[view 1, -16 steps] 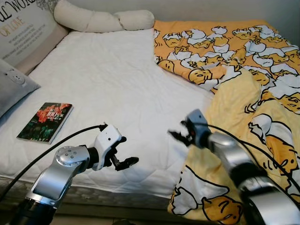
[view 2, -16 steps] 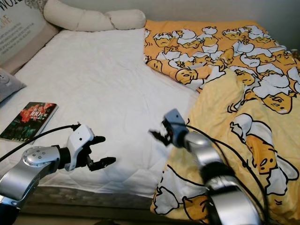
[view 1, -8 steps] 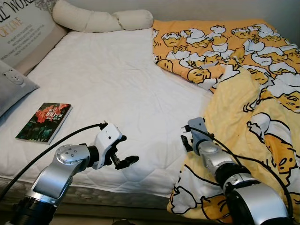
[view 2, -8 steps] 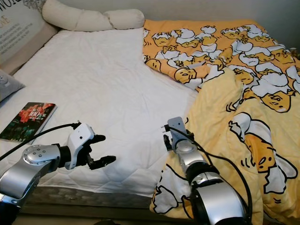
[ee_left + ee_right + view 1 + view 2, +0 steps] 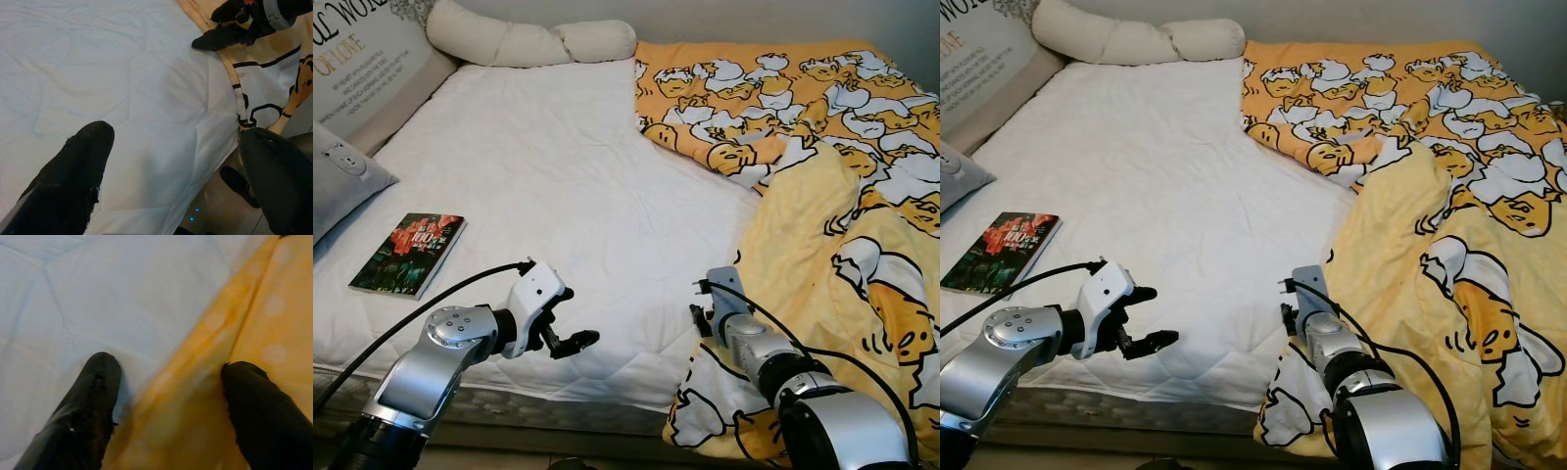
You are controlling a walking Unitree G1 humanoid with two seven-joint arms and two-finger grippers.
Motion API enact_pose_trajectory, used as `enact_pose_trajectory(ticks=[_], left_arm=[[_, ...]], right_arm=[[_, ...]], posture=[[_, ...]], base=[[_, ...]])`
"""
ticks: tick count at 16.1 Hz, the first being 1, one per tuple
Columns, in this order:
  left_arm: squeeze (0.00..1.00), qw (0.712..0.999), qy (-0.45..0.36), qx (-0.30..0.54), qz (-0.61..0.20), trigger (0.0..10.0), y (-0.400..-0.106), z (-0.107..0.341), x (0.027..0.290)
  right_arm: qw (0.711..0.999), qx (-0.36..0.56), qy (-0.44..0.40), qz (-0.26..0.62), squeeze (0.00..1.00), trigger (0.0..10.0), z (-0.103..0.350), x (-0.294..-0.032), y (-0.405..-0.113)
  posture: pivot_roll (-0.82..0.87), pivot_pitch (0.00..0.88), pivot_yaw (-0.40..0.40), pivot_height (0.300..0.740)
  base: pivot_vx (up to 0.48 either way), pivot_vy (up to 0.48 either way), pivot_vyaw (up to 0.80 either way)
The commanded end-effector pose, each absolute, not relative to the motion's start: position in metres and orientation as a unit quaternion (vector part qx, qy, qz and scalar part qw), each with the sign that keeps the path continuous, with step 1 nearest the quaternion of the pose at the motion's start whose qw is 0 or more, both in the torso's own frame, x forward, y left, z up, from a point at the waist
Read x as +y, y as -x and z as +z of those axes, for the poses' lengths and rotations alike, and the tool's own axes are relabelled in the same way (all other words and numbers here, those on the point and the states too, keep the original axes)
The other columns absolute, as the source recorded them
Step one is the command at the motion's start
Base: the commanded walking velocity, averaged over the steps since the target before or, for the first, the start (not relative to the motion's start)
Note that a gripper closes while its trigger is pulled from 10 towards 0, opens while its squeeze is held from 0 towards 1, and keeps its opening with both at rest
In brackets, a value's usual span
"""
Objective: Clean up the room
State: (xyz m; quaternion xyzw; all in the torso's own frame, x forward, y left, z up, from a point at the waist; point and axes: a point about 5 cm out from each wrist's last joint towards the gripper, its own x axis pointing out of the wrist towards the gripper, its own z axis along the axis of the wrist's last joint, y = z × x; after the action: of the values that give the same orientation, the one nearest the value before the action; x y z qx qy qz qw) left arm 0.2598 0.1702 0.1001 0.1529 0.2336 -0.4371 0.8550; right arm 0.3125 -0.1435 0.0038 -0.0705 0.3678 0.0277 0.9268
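Step in hand: grasping duvet (image 5: pixel 842 245) edge, bunched on bed's right half. Right gripper (image 5: pixel 164 396) wide open, straddling hem. Left gripper (image 5: pixel 570 331) open, empty. Next: close, pull left across sheet (image 5: pixel 538 166).

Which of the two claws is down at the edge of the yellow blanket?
The right claw: its open fingers straddle the yellow blanket's edge where it meets the white sheet. The left claw, also open, hovers over bare sheet near the bed's front edge.
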Motion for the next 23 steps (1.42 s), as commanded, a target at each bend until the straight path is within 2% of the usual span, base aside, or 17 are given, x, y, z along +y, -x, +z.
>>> enact_pose_trajectory(ticks=[1,12,15,21,23], left_arm=[[0.0,0.851,-0.165,0.228,-0.444,10.0,-0.26,0.105,0.168],[0.0,0.847,-0.168,0.233,-0.447,10.0,-0.257,0.106,0.17],[0.0,0.846,-0.171,0.234,-0.448,10.0,-0.256,0.107,0.172],[0.0,0.845,-0.173,0.233,-0.449,10.0,-0.257,0.108,0.172],[0.0,0.846,-0.173,0.231,-0.448,10.0,-0.258,0.109,0.172]], right_arm=[[0.922,0.381,0.061,0.025,0.0,0.0,0.0,-0.146,-0.309],[0.91,0.41,0.061,0.021,0.0,0.0,-0.011,-0.159,-0.297],[0.908,0.418,0.037,0.008,0.0,0.0,-0.016,-0.164,-0.291],[0.916,0.401,-0.001,0.002,0.0,0.0,-0.015,-0.174,-0.292],[0.927,0.373,-0.019,0.036,0.0,0.0,-0.007,-0.179,-0.298]], posture=[[0.1,0.0,0.072,0.74],[0.12,0.0,0.065,0.74],[0.12,0.0,0.067,0.74],[0.12,0.0,0.073,0.74],[0.12,0.0,0.073,0.74]], base=[[0.0,0.0,0.0],[0.0,0.0,0.0],[0.0,0.0,0.0],[0.0,0.0,0.0],[0.0,0.0,0.0]])
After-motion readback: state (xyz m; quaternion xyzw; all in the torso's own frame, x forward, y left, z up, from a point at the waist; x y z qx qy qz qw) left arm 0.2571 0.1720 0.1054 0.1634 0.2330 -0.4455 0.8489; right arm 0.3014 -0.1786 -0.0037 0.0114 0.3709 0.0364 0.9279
